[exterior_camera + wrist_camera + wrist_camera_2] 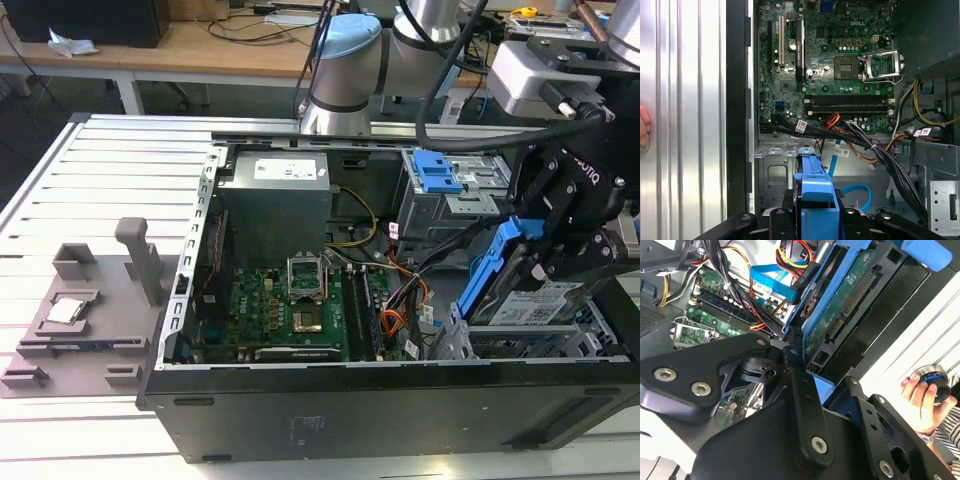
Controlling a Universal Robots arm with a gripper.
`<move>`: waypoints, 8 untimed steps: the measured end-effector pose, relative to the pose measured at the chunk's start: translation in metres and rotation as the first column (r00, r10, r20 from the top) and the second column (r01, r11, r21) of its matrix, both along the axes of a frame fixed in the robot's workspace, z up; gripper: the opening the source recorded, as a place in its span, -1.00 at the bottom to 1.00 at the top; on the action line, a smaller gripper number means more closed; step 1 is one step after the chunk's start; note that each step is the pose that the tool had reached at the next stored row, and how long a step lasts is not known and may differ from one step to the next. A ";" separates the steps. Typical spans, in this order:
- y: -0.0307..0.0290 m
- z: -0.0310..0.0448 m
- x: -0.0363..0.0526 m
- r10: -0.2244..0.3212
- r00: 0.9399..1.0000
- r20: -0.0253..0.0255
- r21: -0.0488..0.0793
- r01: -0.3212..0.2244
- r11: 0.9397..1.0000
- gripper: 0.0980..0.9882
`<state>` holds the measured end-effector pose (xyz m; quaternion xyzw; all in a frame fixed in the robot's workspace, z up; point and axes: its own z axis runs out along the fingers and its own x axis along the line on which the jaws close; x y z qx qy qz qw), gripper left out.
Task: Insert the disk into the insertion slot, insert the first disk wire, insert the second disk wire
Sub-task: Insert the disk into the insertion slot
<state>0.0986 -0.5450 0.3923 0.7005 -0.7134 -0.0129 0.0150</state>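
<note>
Open computer case point(330, 400) on a slatted metal table point(100, 180), exterior view. The gripper point(540, 255) hung over the case end at the exterior view's right, clenched on the disk point(536, 306). The disk was held tilted, label side up, with its blue carrier point(487, 275) along the raised edge. It sat directly above the insertion slot point(462, 342), the low silver perforated cage in the near corner of the case. Whether the disk touched the cage could not be told.

In the second wrist view, the black fingers point(802, 390) pressed against the carrier's edge, and the disk's point(850, 295) green underside with its connector row faced the camera. A person's hand point(922, 400) beyond the case held a round black object with a blue ring.

In the first wrist view, the carrier point(815, 185) stood between the two finger linkages point(780, 220), with the motherboard point(830, 65) ahead of it. A bundle of loose wires point(880, 150) and a blue cable point(855, 192) lay between board and carrier.

The taller grey cage with its blue latch point(437, 172) stood behind the gripper. A grey fixture point(90, 320) rested on the table at the exterior view's left, close beside the case
</note>
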 end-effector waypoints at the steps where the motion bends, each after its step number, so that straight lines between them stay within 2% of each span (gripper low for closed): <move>1: 0.0000 -0.0009 0.0000 0.000 1.000 0.000 0.000 0.000 1.000 -0.40; 4: 0.0000 -0.0055 0.0000 0.000 1.000 0.000 0.000 0.000 1.000 -0.40; 8: 0.0000 -0.0059 0.0000 0.000 1.000 0.000 0.000 0.000 1.000 -0.40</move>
